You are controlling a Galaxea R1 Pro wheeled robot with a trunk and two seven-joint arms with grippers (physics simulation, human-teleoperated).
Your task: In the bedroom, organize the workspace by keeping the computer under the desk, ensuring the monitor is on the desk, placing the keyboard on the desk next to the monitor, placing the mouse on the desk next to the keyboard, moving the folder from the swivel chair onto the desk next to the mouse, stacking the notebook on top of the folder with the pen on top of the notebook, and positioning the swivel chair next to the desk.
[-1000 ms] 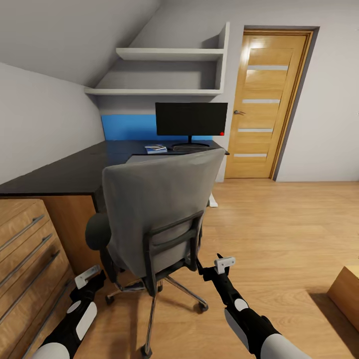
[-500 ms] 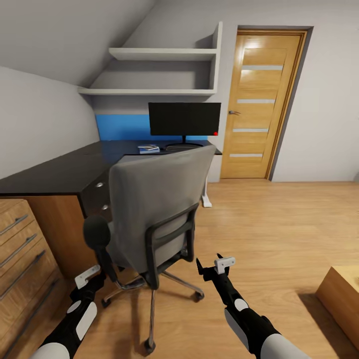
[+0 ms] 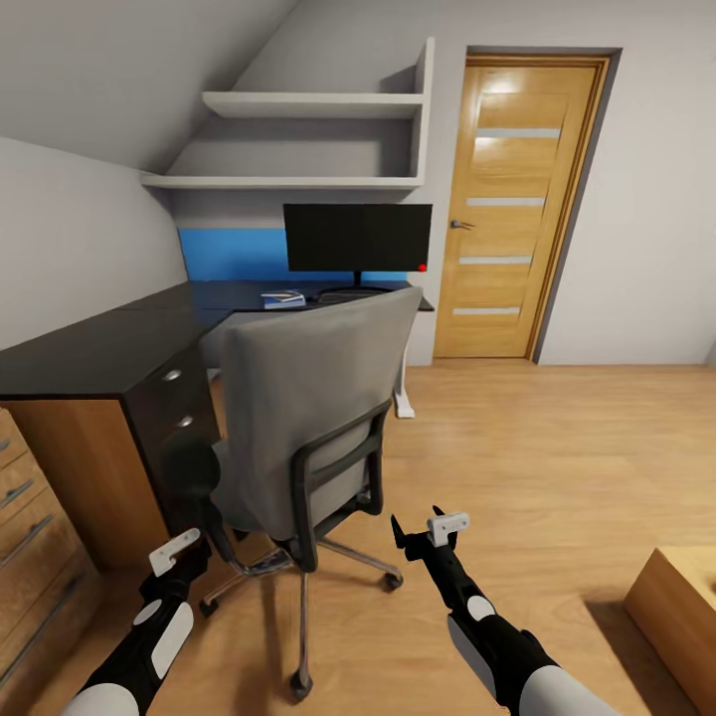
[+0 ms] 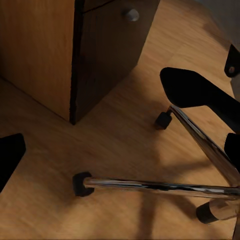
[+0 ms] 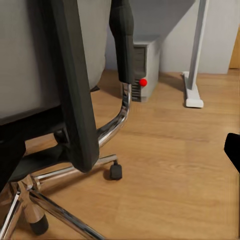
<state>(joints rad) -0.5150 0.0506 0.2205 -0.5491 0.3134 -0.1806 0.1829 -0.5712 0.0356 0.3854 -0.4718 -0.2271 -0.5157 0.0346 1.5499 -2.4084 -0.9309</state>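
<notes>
The grey swivel chair (image 3: 308,418) stands with its back to me, so its seat is hidden. It is close beside the black-topped desk (image 3: 89,348). The monitor (image 3: 358,237) stands at the desk's far end, with a small blue-and-white flat item (image 3: 283,298) lying beside it. My left gripper (image 3: 199,545) hangs low by the chair's chrome base (image 4: 160,187), its jaws apart. My right gripper (image 3: 418,527) is open just behind the chair's right side. The grey computer (image 5: 145,70) with its red light sits under the desk beside the white leg (image 5: 195,60).
A light-wood cabinet (image 3: 30,537) adjoins the desk's drawer block (image 3: 174,398) at the left. A wooden door (image 3: 512,209) is ahead on the right, and wall shelves (image 3: 298,139) hang over the desk. A low wooden box (image 3: 676,607) sits at the lower right. Open floor lies to the right.
The whole view has shifted: desk, monitor and door have drifted left and the cabinet has slid partly out of view. Both arms hold the same pose in the picture.
</notes>
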